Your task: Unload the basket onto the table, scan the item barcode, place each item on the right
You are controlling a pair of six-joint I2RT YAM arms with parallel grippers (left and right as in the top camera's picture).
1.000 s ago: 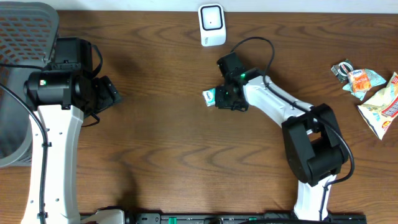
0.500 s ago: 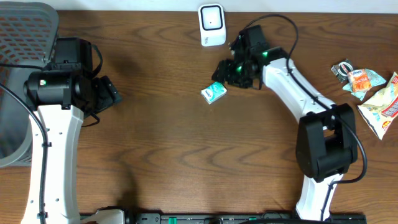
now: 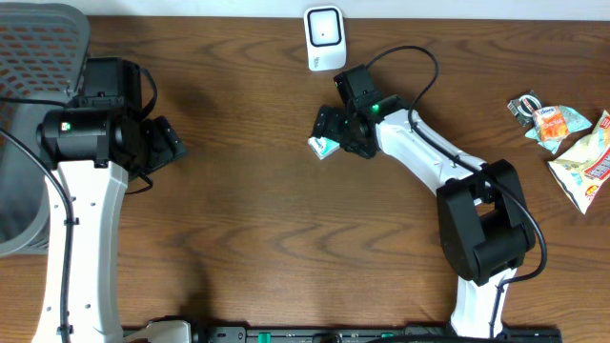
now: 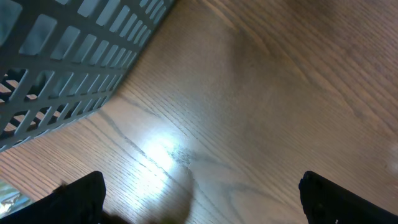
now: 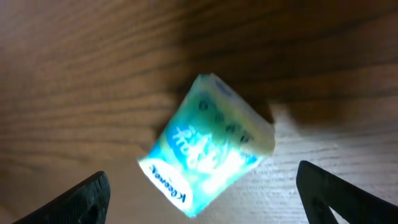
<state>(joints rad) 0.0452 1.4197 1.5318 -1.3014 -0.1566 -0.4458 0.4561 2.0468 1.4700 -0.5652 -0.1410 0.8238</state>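
overhead: small teal-and-white soft tissue packet (image 3: 323,147) lies on the brown wooden table (image 3: 248,219), just near of the white boxy scanner (image 3: 325,38), at the right gripper (image 3: 334,135); left wrist: left gripper (image 4: 199,202) spread wide by the grey mesh basket (image 4: 62,62); right wrist: fingers (image 5: 87,196) spread wide, packet flat between them, ungripped.

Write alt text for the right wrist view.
A small teal-and-white tissue pack lies askew on a wooden table, slightly blurred. The right gripper hovers above it, its black fingertips wide apart in the lower corners, clear of the pack.
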